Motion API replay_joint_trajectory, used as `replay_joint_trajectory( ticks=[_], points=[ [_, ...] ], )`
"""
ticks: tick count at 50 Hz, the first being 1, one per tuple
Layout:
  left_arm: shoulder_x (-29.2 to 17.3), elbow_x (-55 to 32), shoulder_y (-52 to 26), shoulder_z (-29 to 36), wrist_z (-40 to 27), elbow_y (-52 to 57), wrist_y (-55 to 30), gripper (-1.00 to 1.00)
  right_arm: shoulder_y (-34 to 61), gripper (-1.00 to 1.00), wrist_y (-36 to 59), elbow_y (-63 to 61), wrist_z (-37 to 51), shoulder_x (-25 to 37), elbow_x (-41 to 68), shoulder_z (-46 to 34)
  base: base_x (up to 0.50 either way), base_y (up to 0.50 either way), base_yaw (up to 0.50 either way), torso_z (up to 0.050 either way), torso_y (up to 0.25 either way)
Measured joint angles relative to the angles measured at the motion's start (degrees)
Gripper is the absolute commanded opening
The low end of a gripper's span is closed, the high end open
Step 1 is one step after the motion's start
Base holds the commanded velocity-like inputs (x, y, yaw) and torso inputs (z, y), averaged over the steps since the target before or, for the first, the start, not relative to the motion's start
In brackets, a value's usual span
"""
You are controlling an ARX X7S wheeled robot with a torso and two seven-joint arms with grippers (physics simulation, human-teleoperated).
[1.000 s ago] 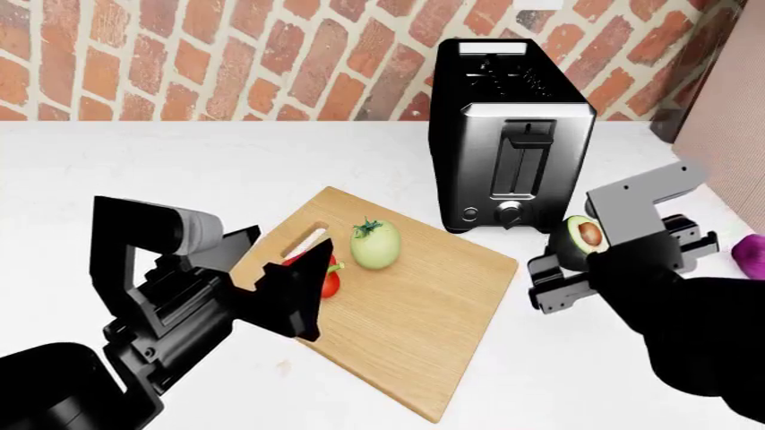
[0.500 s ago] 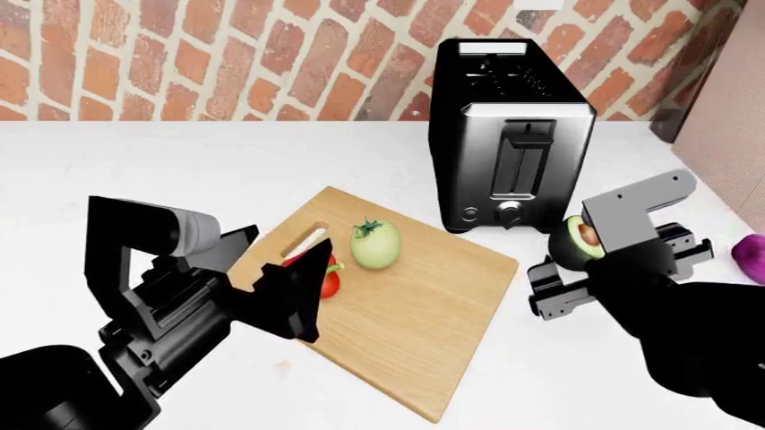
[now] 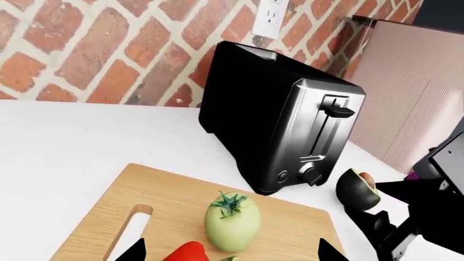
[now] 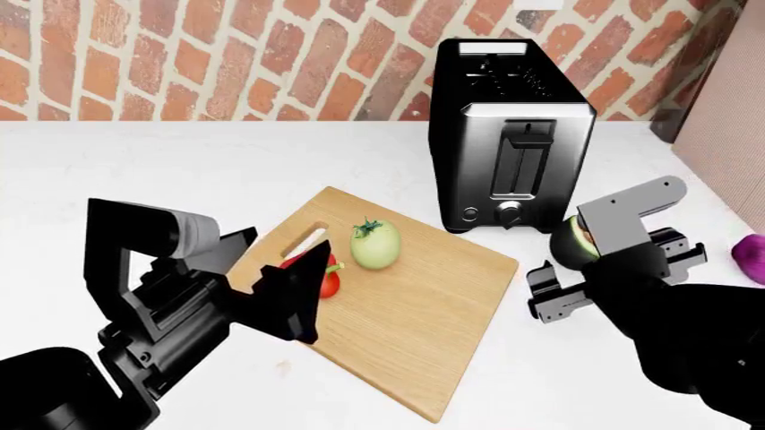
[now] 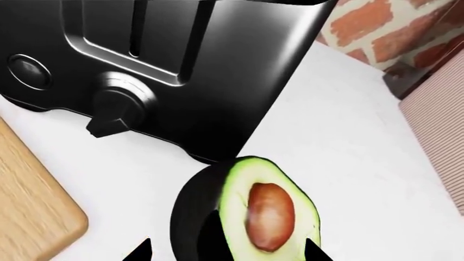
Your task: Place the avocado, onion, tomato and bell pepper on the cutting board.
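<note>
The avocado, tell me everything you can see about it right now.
The avocado is a half fruit with dark green-black skin, pale yellow-green flesh and a brown pit in the middle of the cut face. It sits between the fingers of the right gripper, off the cutting board, just beside the front corner of the black toaster and on the white counter. In the head view, the arm's bracket covers most of it. Whether the gripper is clamped on it cannot be told.
</note>
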Motion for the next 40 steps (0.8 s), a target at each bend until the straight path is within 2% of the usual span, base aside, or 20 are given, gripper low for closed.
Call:
replay_joint_trajectory(
  ticks=[13, 14, 40],
  points=[
    [0.03, 0.19, 0.02, 0.25, 0.03, -0.19, 0.25, 1.00, -0.03, 1.00, -0.53, 1.26, -0.55, -0.19, -1.05, -0.43, 0.00, 0.00, 0.00, 0.000, 0.000],
    [0.04, 0.23, 0.01, 0.28, 0.04, -0.23, 0.27, 1.00, -0.01, -1.00, -0.56, 1.36, -0.61, -0.21, -1.15, -0.48, 0.00, 0.00, 0.00, 0.000, 0.000],
    [-0.10, 1.10, 0.41, 0.41, 0.61, -0.32, 0.97, 1.00, -0.04, -1.00, -2.31, -7.62, 3.59, 2.61, 3.98, 3.16, 0.00, 0.00, 0.00, 0.000, 0.000]
  ],
)
